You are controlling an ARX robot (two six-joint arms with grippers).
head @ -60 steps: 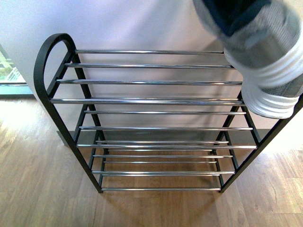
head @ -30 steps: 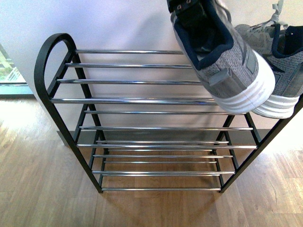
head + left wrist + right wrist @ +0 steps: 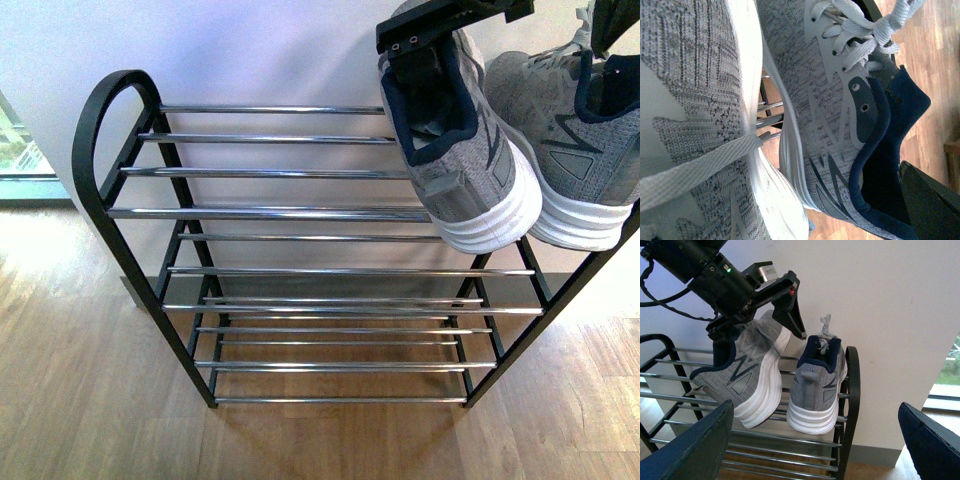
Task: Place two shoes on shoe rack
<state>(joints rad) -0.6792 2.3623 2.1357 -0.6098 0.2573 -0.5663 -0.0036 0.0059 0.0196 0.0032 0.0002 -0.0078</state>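
Our left gripper is open at one grey sneaker, which is tilted on the top shelf of the shoe rack. The other sneaker is sitting just beside it, at the right end. Our right gripper is hanging wide open.

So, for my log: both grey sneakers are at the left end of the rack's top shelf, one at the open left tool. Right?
No. The front view shows the sneaker at the open left tool and the other sneaker at the right end of the top shelf.
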